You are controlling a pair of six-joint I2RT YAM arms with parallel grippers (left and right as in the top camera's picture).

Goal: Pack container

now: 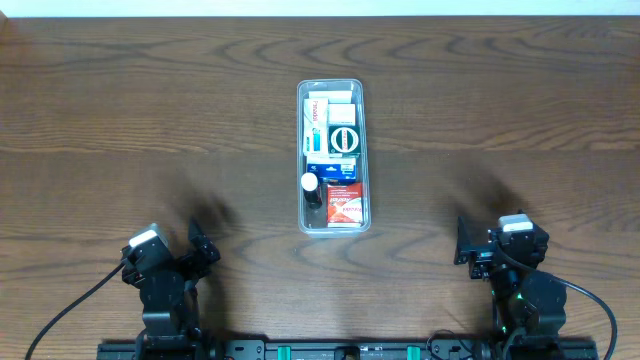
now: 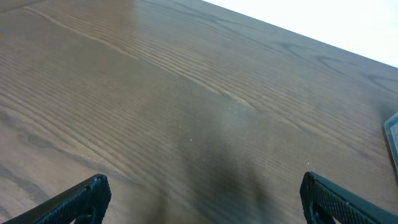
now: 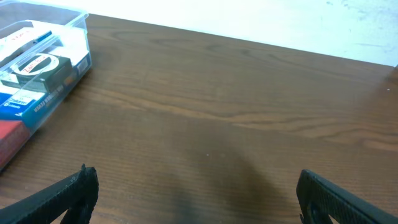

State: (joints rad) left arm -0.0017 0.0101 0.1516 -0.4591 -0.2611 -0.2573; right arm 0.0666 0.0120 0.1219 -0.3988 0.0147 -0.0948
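Note:
The clear plastic container [image 1: 333,157] stands mid-table, long and narrow, filled with several small boxes in white, green, blue and red, plus a small white-capped item. Its corner also shows in the right wrist view [image 3: 37,68] at the far left, and a sliver of its edge shows in the left wrist view [image 2: 392,134]. My left gripper [image 2: 202,199] is open and empty over bare wood at the near left [image 1: 197,250]. My right gripper [image 3: 196,196] is open and empty over bare wood at the near right [image 1: 463,242]. Both are well apart from the container.
The dark wooden table [image 1: 150,120] runs to a white far edge. The arm bases sit on a rail [image 1: 330,350] at the near edge.

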